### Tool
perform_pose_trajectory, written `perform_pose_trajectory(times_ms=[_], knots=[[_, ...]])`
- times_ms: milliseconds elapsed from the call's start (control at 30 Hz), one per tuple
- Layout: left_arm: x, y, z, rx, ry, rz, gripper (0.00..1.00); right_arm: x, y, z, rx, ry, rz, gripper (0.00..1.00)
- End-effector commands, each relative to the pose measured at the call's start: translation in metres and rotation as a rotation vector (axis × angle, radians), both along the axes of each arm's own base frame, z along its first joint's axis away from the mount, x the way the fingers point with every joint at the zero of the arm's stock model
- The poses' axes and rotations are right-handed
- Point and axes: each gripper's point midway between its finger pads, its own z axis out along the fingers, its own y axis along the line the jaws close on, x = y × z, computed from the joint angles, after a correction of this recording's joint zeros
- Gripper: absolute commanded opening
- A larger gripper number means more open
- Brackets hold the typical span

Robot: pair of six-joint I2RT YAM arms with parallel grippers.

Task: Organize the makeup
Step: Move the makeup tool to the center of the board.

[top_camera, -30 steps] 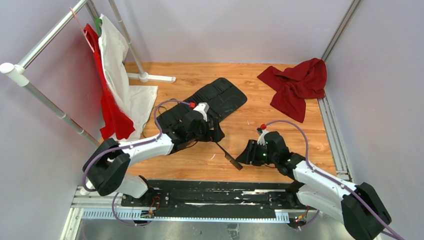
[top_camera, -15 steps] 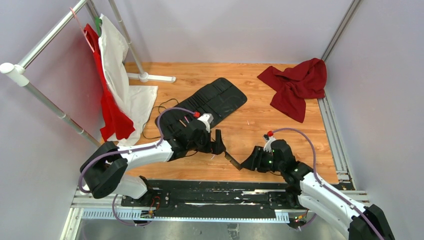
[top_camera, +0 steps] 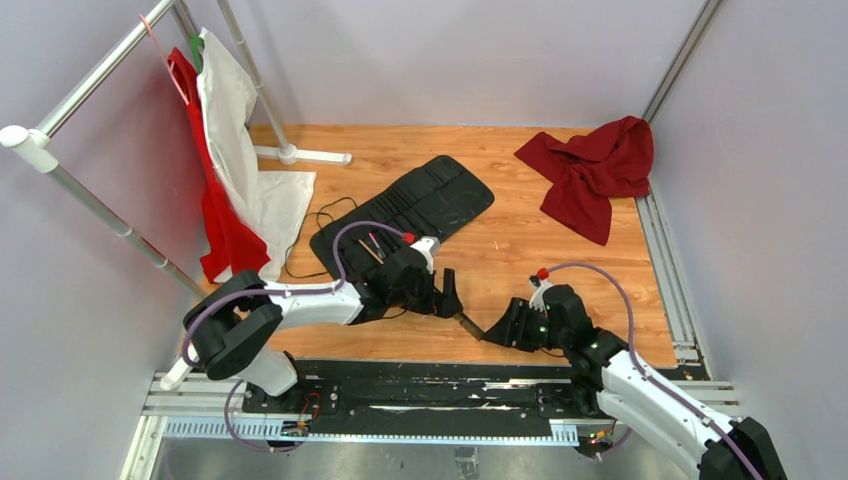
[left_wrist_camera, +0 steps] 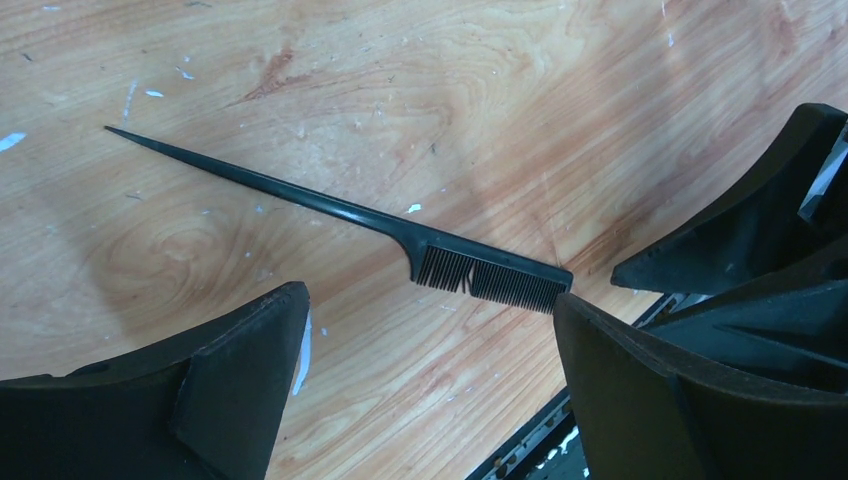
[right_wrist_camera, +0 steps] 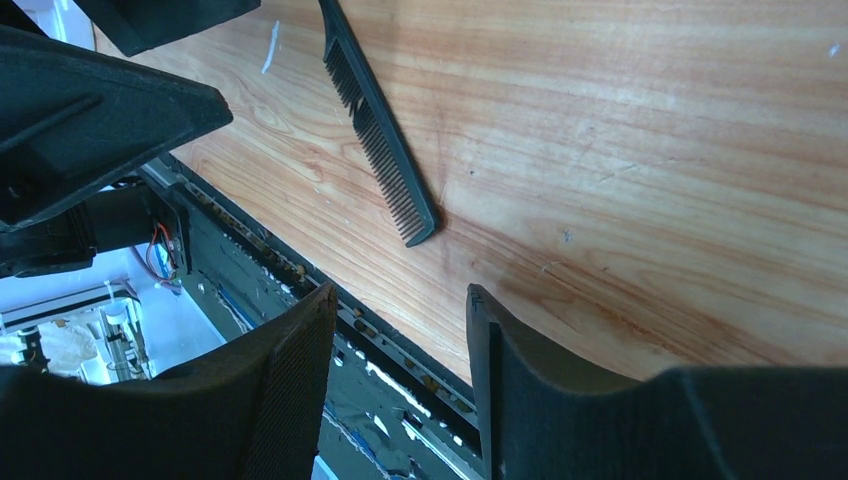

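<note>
Both arms sit lower and closer together than a second ago. Comb [top_camera: 466,322]: loose, flat on table [top_camera: 560,260], between left gripper [top_camera: 447,300] and right gripper [top_camera: 497,328]. Both jaws are parted and empty, probably lining up a pickup. Wrist views alone show its teeth and tapering tail; overhead alone shows case [top_camera: 435,195] holding brushes [top_camera: 372,245].

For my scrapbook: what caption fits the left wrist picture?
Thin black tail comb lying on the wooden table ahead of the open left gripper.
</note>
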Motion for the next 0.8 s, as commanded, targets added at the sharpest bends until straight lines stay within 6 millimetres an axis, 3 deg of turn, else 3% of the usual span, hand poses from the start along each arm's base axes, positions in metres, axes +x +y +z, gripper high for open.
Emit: perform_pose_trajectory(times_ms=[0, 767], knots=[[0.005, -0.021, 0.012, -0.059, -0.025, -0.018, 0.98, -0.005, -0.002, -0.009, 0.003, 0.047, -0.009, 0.51], [0.020, -0.052, -0.014, -0.061, 0.013, -0.016, 0.98, 0.010, 0.008, -0.023, -0.018, 0.041, 0.025, 0.51]])
